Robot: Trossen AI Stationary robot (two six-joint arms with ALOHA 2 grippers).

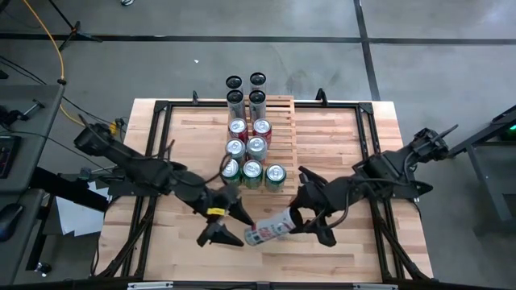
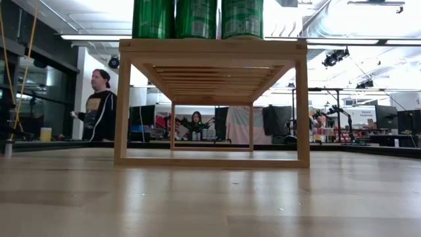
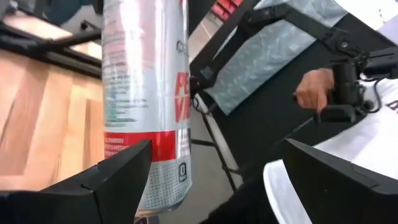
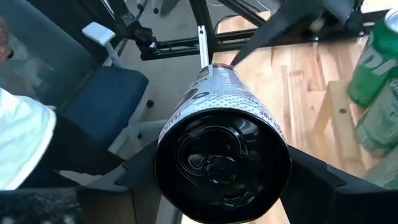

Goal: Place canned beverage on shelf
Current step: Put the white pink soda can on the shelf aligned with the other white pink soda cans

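Note:
A silver-and-red beverage can (image 1: pixel 270 229) hangs above the table's near middle, lying almost level, with my right gripper (image 1: pixel 300 221) shut on it. My left gripper (image 1: pixel 239 229) stands open at the can's other end. In the left wrist view the can (image 3: pixel 146 93) runs past one finger (image 3: pixel 106 180). The pale slatted shelf (image 1: pixel 284 121) stands at the far middle. On it are several cans in rows: black-topped (image 1: pixel 256 98), silver-topped (image 1: pixel 237 127) and green (image 1: pixel 275 175). In the low view, three green cans (image 2: pixel 197 18) stand on the shelf's top board (image 2: pixel 210 46). My right gripper pinches the can between its two fingers (image 4: pixel 134 180), on the can's side walls (image 4: pixel 169 142) at the end toward the wrist. The fingers come from the table's right and lie along the can. The can is lifted clear and nearly level. Whether my left gripper touches the can, I cannot tell.
Black frame rails (image 1: pixel 161 129) run along the table's sides. Bare wood (image 1: pixel 339 137) lies right of the shelf and along the near edge. A person's hand (image 3: pixel 314 90) grips a handle beyond the table, and another person (image 2: pixel 99 105) stands in the room behind.

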